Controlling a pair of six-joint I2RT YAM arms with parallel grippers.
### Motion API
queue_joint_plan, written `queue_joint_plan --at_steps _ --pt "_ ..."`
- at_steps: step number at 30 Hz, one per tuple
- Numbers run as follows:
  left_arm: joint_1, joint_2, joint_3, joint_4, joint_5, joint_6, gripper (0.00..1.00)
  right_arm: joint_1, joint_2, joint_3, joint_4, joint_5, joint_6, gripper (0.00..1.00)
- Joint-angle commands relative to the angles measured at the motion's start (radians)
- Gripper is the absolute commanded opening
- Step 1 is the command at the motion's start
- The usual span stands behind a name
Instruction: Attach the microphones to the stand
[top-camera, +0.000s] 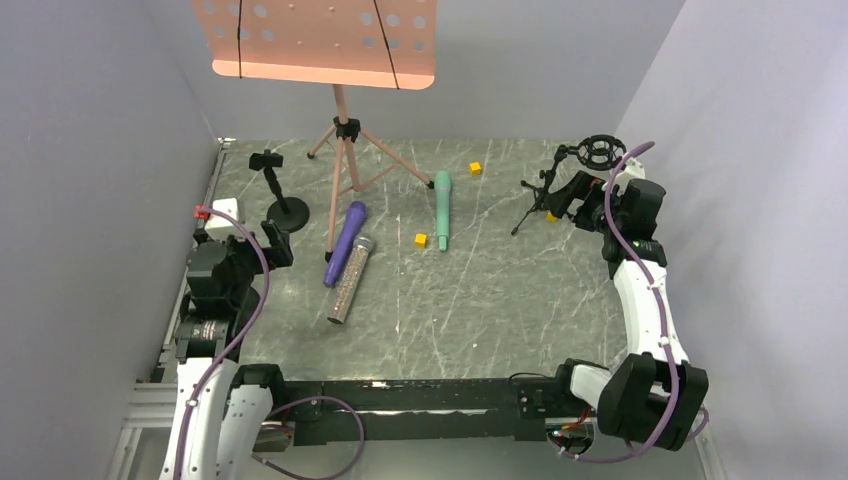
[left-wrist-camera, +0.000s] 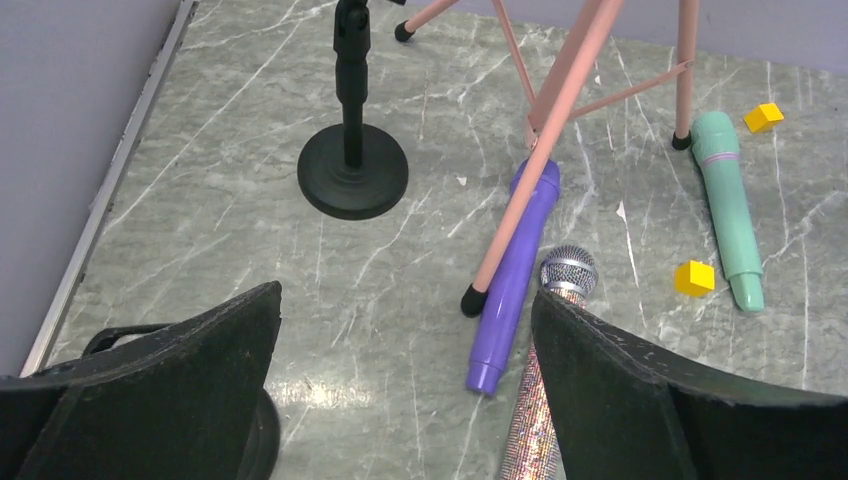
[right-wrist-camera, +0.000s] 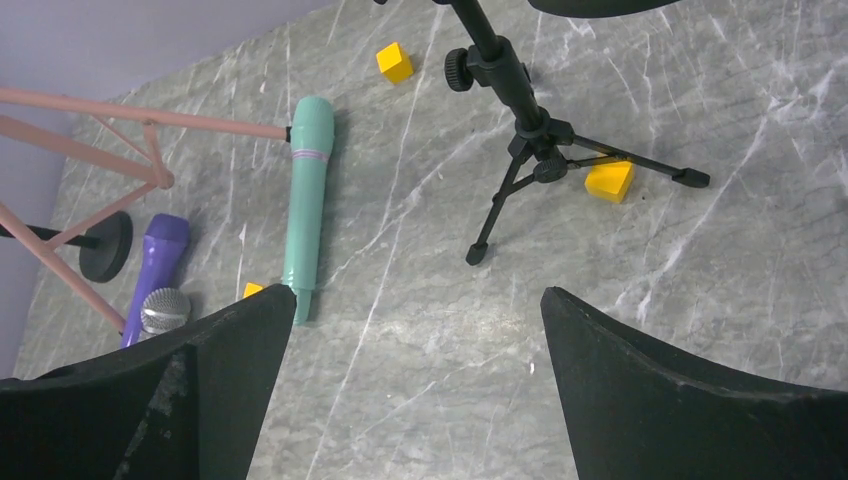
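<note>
**Three lying loose on the counter (top-camera: 500, 300), jaws wide**

The purple microphone (top-camera: 345, 243) and the glittery microphone (top-camera: 351, 281) lie side by side at a pink music stand's (top-camera: 347, 130) foot, near the left arm. The teal microphone (top-camera: 442, 208) lies apart, mid-counter. The round-base stand (top-camera: 280, 195) and the tripod stand (top-camera: 560, 185) are upright. The left jaws and right jaws gape, holding nothing.
</note>
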Motion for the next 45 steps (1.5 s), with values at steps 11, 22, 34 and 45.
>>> queue_joint_plan --at_steps 11,22,34,45 --pt "0.006 -0.041 -0.04 0.024 0.061 -0.06 0.99 -0.019 -0.047 -0.019 0.064 -0.087 -0.035 1.0" --pt "0.008 0.079 0.21 -0.032 0.244 -0.12 0.99 -0.005 -0.072 -0.088 0.105 -0.596 -0.323 1.0" --pt "0.091 0.465 0.521 -0.003 0.3 -0.199 0.99 0.002 -0.065 0.017 -0.119 -0.603 -0.487 1.0" --pt "0.133 0.657 0.55 0.023 0.17 -0.016 0.92 0.002 -0.088 0.006 -0.102 -0.581 -0.48 1.0"
